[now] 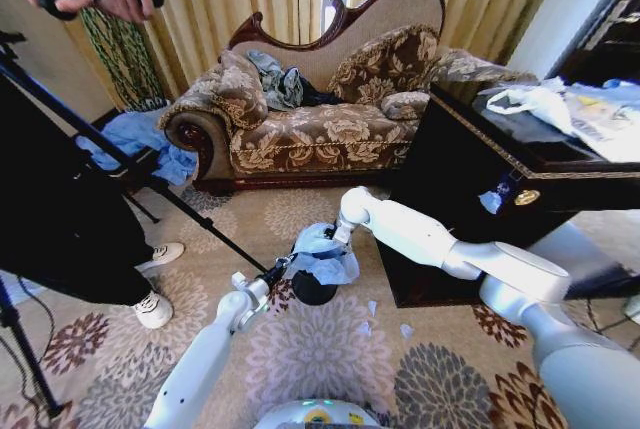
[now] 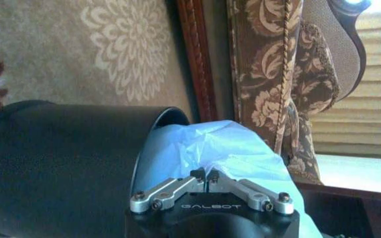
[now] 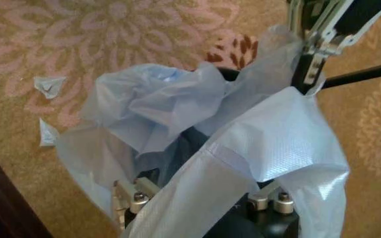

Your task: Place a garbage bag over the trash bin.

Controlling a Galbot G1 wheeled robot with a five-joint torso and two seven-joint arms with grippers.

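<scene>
Two grippers at bin (image 1: 312,287), centre of head frame. Left gripper (image 2: 204,176) pinched shut on bag (image 1: 322,253) edge at rim, prob. to stretch it over. Right gripper (image 1: 331,234) at far side w/ bag; fingers — can't tell. Bag bunched atop bin, not seated yet.

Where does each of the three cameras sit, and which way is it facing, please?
Head view: high on the robot, looking forward and down at the trash bin; both arms show.
Left wrist view: on the left arm, looking along the left gripper, shut at the garbage bag.
Right wrist view: on the right arm, looking down at the bag draped on the bin; the right gripper lies under plastic.
All share the bag; the right wrist view also shows the left gripper.
</scene>
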